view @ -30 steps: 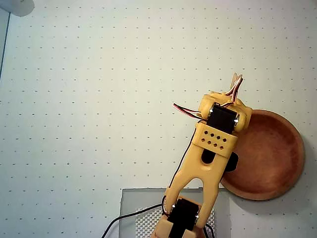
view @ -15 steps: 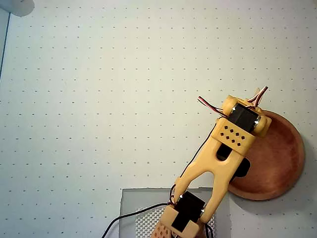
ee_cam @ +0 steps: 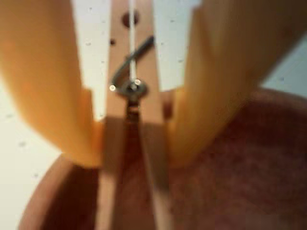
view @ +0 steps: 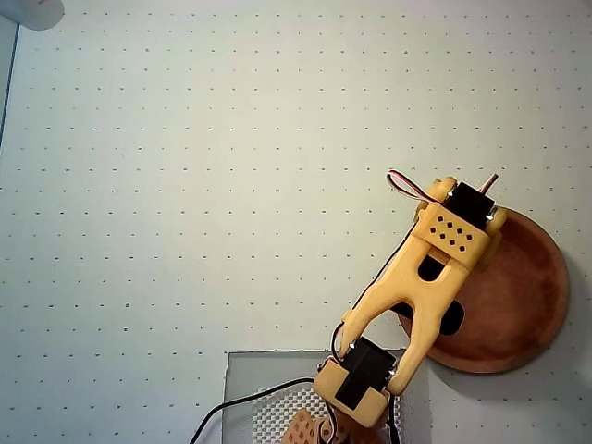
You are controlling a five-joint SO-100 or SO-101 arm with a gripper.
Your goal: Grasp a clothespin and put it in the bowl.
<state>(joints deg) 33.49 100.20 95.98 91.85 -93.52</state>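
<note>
Clearly, in the wrist view the gripper (ee_cam: pixel 132 143) was closed on the clothespin (ee_cam: pixel 132 120), its two yellow fingers (ee_cam: pixel 53 96) pressing the wooden bars from either side (metal spring near the frame's centre top). Below it lay the bowl (ee_cam: pixel 230 182). In the overhead view, the arm reached over the bowl (view: pixel 527 296) at lower right, on the dotted table (view: pixel 185 185).

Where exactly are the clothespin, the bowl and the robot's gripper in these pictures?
clothespin (ee_cam: pixel 130 86): wrist view, on its metal spring between the two wooden bars.
bowl (view: pixel 518 305): overhead view, on the bare reddish inside, right of the arm.
gripper (ee_cam: pixel 132 155): wrist view, midway between the two yellow fingertips clamping the pin.
</note>
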